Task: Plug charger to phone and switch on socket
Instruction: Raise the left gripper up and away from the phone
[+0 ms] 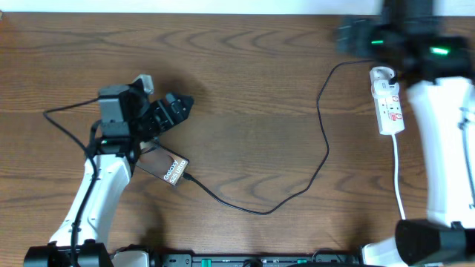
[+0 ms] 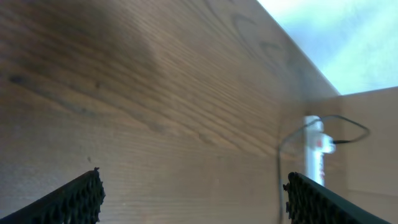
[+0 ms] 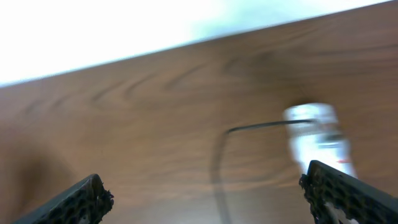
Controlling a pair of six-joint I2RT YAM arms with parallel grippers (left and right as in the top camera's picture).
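Note:
The phone (image 1: 168, 167), a brown slab with white lettering, lies flat on the wooden table beside my left arm. The charger (image 1: 324, 141), a thin black cable, runs from the phone's right end in a loop across the table to the socket (image 1: 389, 100), a white power strip at the far right. Its tip touches the phone's end. My left gripper (image 1: 169, 107) is open and empty just beyond the phone. My right gripper (image 1: 358, 35), blurred, is open near the socket's far end. The left wrist view (image 2: 193, 177) shows the socket (image 2: 315, 152) far off. The right wrist view (image 3: 202, 177) shows the socket (image 3: 317, 134) and the cable (image 3: 219, 162).
The table's far edge (image 1: 223, 15) runs along the top. The socket's own white lead (image 1: 397, 170) runs toward the front beside my right arm (image 1: 445, 148). A black robot cable (image 1: 63, 122) loops left of my left arm.

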